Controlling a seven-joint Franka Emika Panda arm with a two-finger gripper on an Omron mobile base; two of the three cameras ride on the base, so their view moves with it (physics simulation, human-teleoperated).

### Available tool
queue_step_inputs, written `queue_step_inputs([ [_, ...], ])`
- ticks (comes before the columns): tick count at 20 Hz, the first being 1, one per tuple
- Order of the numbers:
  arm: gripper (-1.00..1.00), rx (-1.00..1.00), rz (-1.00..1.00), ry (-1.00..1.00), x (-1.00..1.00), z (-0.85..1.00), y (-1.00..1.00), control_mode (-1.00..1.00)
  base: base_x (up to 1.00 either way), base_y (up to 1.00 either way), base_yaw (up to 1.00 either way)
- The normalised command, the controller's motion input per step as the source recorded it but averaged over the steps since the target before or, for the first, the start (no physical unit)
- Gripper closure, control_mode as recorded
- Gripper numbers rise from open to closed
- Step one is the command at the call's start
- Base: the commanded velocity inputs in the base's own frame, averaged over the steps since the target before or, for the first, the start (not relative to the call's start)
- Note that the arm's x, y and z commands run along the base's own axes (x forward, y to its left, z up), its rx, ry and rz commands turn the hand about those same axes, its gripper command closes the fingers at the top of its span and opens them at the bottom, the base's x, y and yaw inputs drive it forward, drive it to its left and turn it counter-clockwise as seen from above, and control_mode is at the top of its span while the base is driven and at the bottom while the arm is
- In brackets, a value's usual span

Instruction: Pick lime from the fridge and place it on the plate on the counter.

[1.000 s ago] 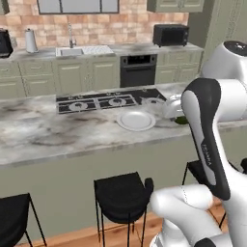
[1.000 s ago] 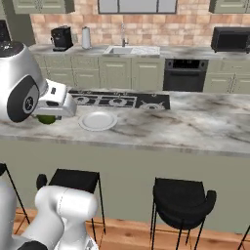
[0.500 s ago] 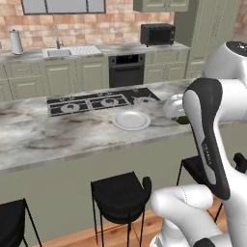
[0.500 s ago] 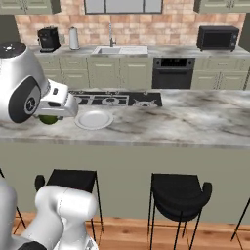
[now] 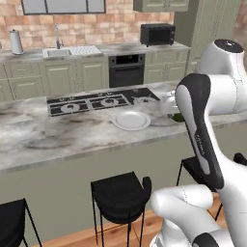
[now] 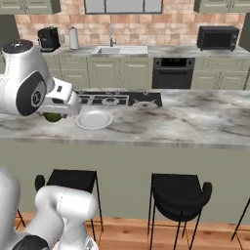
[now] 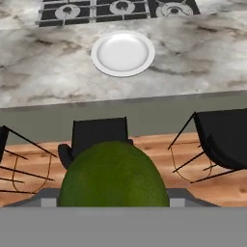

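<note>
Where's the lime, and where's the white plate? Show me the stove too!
lime (image 7: 113, 176), hand view, middle of its green skin.
plate (image 7: 123, 53), hand view, on its flat white centre.
cooktop (image 5: 99, 101), left base view, on the black surface between burners.

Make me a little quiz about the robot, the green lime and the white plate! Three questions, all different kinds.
1. True or false: the lime already lies on the plate.
2. What sits on the counter right behind the plate? A) black cooktop B) toaster C) sink
3. Fill in: the gripper holds the ____.

Key:
1. False. The lime is in the gripper, to one side of the plate and short of it.
2. A, the black cooktop.
3. Lime.
</note>
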Motion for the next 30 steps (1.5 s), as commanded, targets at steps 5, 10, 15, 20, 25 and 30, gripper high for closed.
queue_step_inputs([
  [5, 1.00, 0.00, -0.06, 0.17, 1.00, -0.05, 0.11, -1.00, 0.00, 0.00, 0.00],
  [10, 1.00, 0.01, 0.10, -0.18, 0.51, -0.51, -0.06, -1.00, 0.00, 0.00, 0.00],
  [15, 1.00, 0.00, -0.01, -0.03, 0.97, -0.45, 0.27, -1.00, 0.00, 0.00, 0.00],
  [20, 1.00, -0.06, -0.07, 0.07, 1.00, -0.09, 0.26, -1.00, 0.00, 0.00, 0.00],
  [25, 1.00, -0.03, -0.05, 0.04, 0.80, 0.00, 0.01, -1.00, 0.00, 0.00, 0.00],
  [30, 1.00, 0.01, -0.01, 0.10, 0.56, -0.16, -0.07, -1.00, 0.00, 0.00, 0.00],
])
